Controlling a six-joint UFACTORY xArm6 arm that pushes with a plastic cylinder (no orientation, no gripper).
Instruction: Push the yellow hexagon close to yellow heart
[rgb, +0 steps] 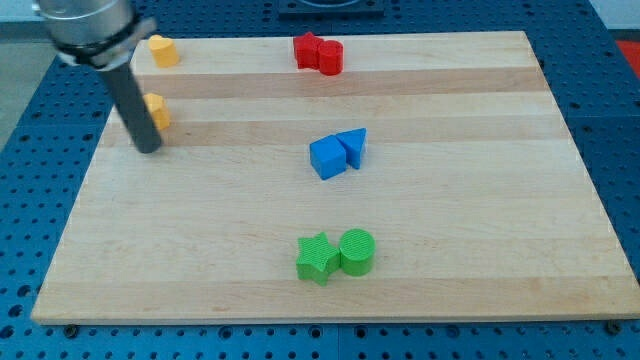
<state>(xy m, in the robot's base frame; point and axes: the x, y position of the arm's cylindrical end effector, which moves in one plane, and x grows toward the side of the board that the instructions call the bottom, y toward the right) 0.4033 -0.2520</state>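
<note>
Two yellow blocks lie at the view's upper left of the wooden board (450, 200). One yellow block (163, 50) sits at the top edge; its shape looks like a heart. The other yellow block (157, 111), which looks like the hexagon, lies below it and is partly hidden by my rod. My tip (147, 148) rests on the board just below and to the left of this lower yellow block, touching or nearly touching it.
A red star and a red round block (318, 54) sit together at the top middle. A blue cube (327, 158) and a blue triangle (353, 147) touch in the centre. A green star (317, 258) and a green cylinder (357, 250) sit at the bottom middle.
</note>
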